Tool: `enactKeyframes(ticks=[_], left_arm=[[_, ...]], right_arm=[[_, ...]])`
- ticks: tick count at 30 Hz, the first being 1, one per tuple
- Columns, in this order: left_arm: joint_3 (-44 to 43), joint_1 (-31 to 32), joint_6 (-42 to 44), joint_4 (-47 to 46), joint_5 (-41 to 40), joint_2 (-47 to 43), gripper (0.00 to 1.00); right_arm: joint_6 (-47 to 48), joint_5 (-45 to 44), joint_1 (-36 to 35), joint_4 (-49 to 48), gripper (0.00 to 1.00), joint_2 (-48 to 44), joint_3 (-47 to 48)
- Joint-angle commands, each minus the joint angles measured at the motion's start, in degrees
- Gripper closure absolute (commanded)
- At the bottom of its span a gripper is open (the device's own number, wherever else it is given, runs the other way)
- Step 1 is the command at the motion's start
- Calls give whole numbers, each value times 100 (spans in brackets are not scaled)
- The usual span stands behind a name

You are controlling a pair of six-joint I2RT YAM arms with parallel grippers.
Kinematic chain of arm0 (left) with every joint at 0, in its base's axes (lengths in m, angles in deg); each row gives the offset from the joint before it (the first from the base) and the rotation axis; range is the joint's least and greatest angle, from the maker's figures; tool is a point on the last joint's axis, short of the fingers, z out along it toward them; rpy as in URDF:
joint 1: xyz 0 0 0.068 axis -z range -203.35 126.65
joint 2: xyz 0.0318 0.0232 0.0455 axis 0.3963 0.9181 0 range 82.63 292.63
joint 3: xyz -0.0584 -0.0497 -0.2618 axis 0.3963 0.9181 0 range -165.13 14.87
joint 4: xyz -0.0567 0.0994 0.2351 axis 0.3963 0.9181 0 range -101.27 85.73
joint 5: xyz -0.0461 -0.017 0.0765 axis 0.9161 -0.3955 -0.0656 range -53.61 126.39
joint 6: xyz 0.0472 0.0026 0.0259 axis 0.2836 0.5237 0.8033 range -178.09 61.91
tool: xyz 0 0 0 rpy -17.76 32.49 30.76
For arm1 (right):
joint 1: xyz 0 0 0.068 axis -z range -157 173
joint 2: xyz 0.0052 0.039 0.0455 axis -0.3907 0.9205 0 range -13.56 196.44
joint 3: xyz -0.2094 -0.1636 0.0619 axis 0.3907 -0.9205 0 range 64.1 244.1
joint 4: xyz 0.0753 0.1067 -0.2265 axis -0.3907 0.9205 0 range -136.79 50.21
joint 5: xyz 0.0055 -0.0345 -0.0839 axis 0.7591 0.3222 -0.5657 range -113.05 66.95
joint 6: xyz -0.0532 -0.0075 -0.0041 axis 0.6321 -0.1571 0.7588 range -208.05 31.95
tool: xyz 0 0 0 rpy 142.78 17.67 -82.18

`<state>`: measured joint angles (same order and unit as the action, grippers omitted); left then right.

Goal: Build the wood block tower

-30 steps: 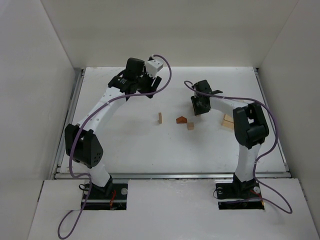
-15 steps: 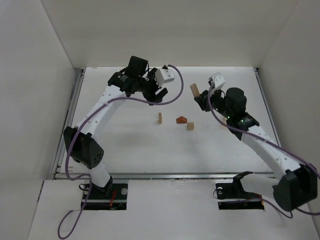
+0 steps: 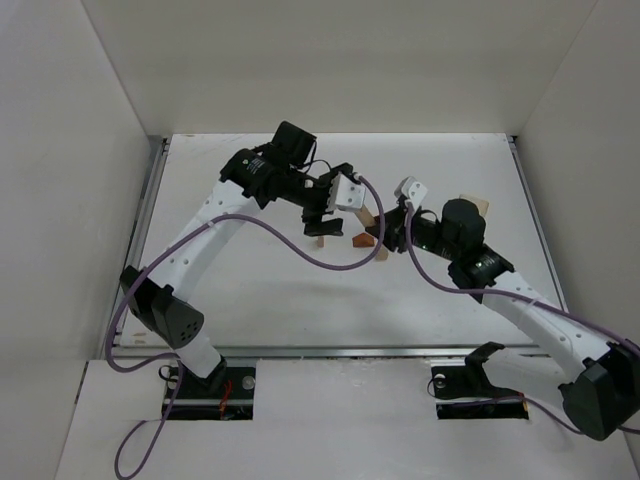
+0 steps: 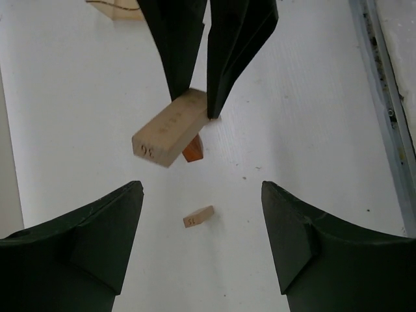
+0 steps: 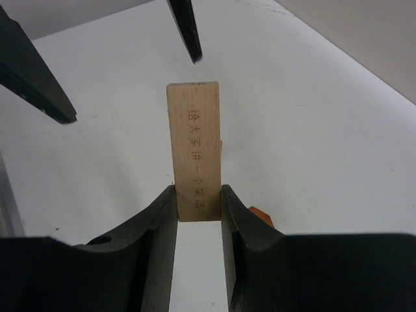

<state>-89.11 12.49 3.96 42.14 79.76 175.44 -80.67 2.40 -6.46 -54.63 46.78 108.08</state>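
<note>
My right gripper point(image 5: 197, 192) is shut on a pale tan plank point(image 5: 194, 153) with engraved characters and holds it above the table. In the left wrist view the plank point(image 4: 170, 129) hangs just over the reddish-brown roof piece point(image 4: 193, 148). The roof piece also shows in the top view point(image 3: 362, 240) and beside my right finger point(image 5: 261, 216). My left gripper point(image 4: 201, 195) is open and empty, and it hovers over the slim pale tan post point(image 4: 198, 217). In the top view the left gripper point(image 3: 326, 222) and the right gripper point(image 3: 386, 228) face each other closely.
A small tan cube point(image 3: 381, 253) sits just in front of the roof piece. More pale wood pieces point(image 3: 475, 205) lie at the right behind my right arm. White walls enclose the table on three sides.
My right gripper has carried the plank from the back of the table forward and left to above the roof piece. My left gripper has swung right and nearer, over the post.
</note>
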Motion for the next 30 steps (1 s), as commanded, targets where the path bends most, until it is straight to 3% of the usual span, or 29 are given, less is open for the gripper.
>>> enactKeyframes(ticks=[1, 5, 16, 25, 27, 30], left_arm=[[-192, 187, 528, 275, 426, -194, 29], [-192, 459, 300, 74, 215, -80, 29], [-192, 460, -61, -111, -22, -27, 29], [19, 512, -218, -330, -267, 26, 36], [-34, 564, -341, -453, -268, 26, 43], [-34, 617, -342, -454, -330, 26, 45]], right_arm=[[168, 21, -236, -130, 100, -250, -13], [220, -172, -491, -69, 100, -250, -65], [352, -392, -720, 45, 100, -417, -171], [405, -445, -720, -69, 100, -417, -171], [405, -445, -720, -69, 100, -417, -171], [405, -445, -720, -69, 100, -417, -171]])
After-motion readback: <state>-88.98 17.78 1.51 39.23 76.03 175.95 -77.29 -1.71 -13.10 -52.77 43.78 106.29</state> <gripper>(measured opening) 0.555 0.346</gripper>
